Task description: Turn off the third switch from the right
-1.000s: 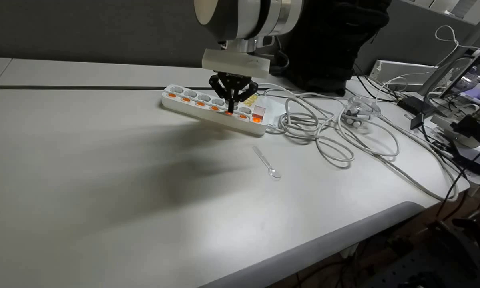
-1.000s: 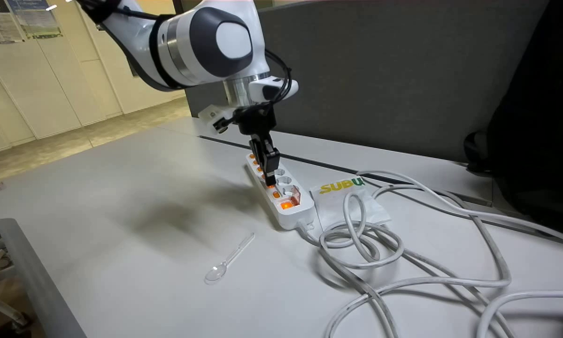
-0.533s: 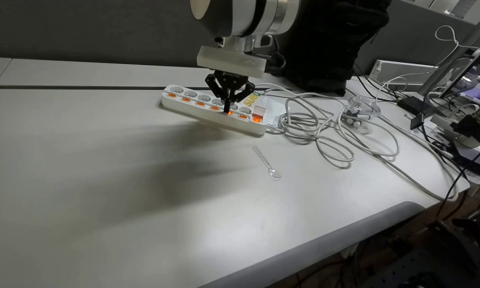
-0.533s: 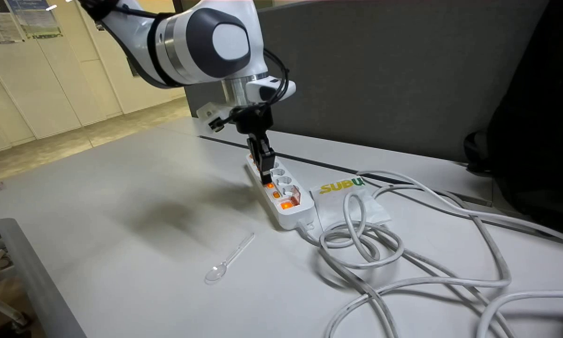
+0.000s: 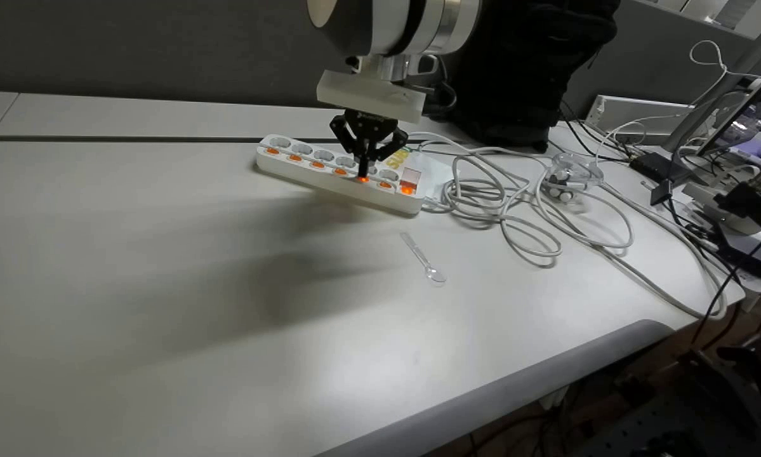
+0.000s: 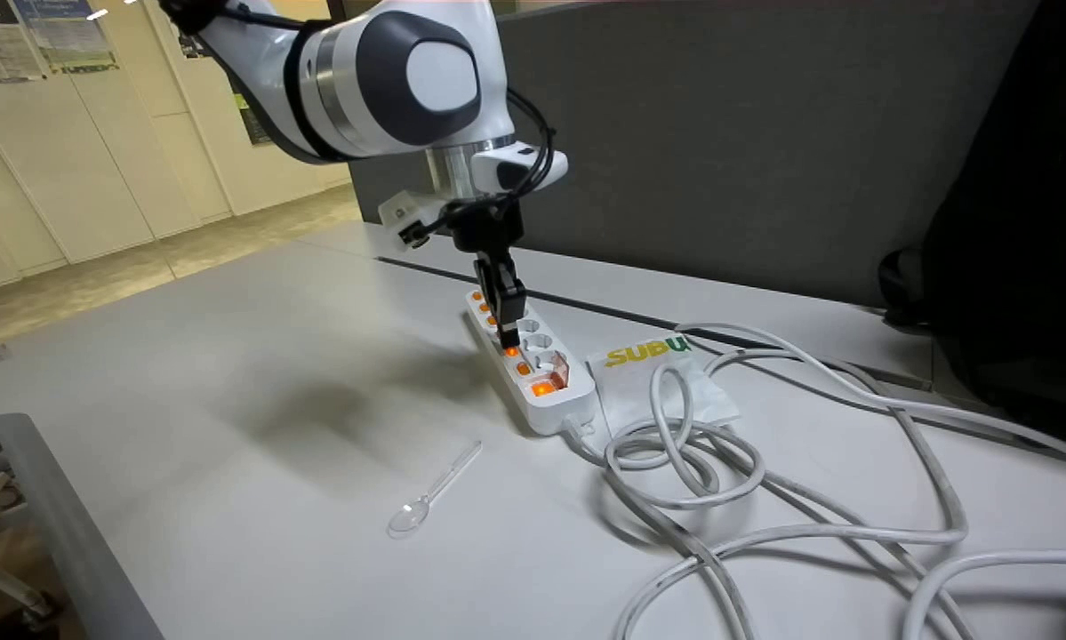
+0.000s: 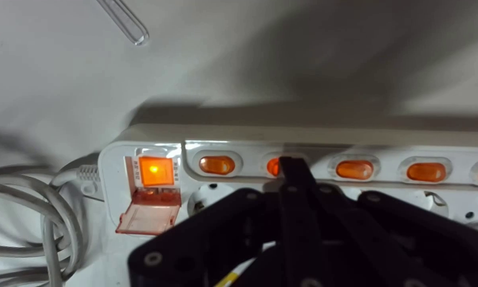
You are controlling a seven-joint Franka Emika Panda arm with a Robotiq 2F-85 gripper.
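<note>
Behind a white table [image 5: 132,285] rose a grey partition [image 5: 164,51]. Leftmost on the table, a long white multi-socket power strip [image 5: 329,182] lay at a slant, its cord end toward the right. Four orange oval rocker switches [image 5: 317,164] came first along its front edge. Next, a black Robotiq gripper [image 5: 362,172] pointed down from a white and grey Panda arm [image 6: 390,80], its fingers together, tips right at the third switch from the right [image 7: 272,167]. In the wrist view the exposed part of that switch glowed orange-red, a fingertip hiding the rest; I could not tell whether they touched. Farther right sat another oval rocker [image 5: 385,185], then the square, lit switch [image 7: 156,171], its clear red cover [image 7: 151,219] flipped open. A clear plastic spoon [image 5: 421,256] lay in front, handle toward the strip. Beyond the cord end I saw white paper [image 6: 630,387] lettered "SUBU", partly hidden by loops of pale grey cable [image 6: 853,532], then a black backpack [image 5: 526,76] against the partition and a see-through plastic object [image 5: 574,168] I could not identify.
</note>
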